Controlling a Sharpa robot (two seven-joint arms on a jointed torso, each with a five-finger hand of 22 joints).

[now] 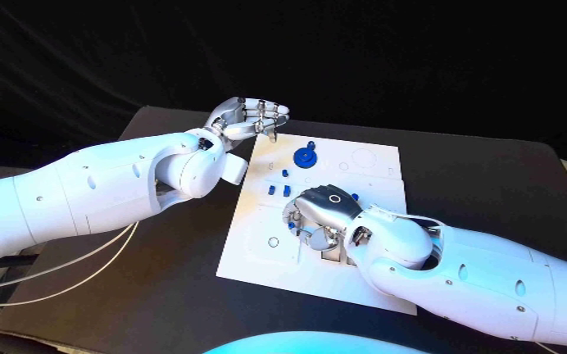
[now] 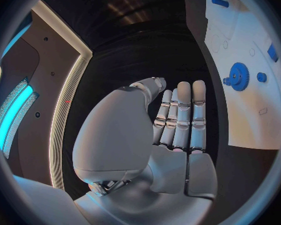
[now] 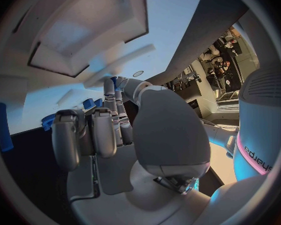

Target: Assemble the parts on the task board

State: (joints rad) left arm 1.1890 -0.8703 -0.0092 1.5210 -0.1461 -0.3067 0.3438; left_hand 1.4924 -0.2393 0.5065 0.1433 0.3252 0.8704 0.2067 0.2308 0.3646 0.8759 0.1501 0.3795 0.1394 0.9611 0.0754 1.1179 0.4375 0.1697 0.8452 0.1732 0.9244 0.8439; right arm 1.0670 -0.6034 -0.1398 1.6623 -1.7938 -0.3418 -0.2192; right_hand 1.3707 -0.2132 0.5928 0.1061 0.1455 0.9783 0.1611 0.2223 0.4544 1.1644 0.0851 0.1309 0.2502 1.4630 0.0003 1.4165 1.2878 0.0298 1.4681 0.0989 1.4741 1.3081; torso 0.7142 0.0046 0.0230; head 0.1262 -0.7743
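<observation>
Fingers of the right hand [image 1: 321,211] curl above the middle of the task board [image 1: 372,268], nearest the robot, and a small blue piece [image 1: 291,224] shows just beside its fingertips; whether the hand actually pinches a part I cannot tell, since its own back hides the contact from the head camera and the right wrist view shows the fingers [image 3: 97,135] bent close together with only a hint of blue [image 3: 115,81] at their tips. The pose suits pressing or seating a part into the plate, and I judge that to be the step in hand. Just beyond it, a few small blue parts [image 1: 278,188] lie on the board's left half, apparently waiting their turn. Further on, the blue gear [image 1: 305,156] sits near the far edge with outlined slots to its right. Farthest, the left hand [image 1: 251,120] hovers off the board's far-left corner above the black counter [image 1: 460,165], holding nothing, fingers [image 2: 181,117] straight and side by side in its wrist view, probably parked clear so the right hand has room to work
</observation>
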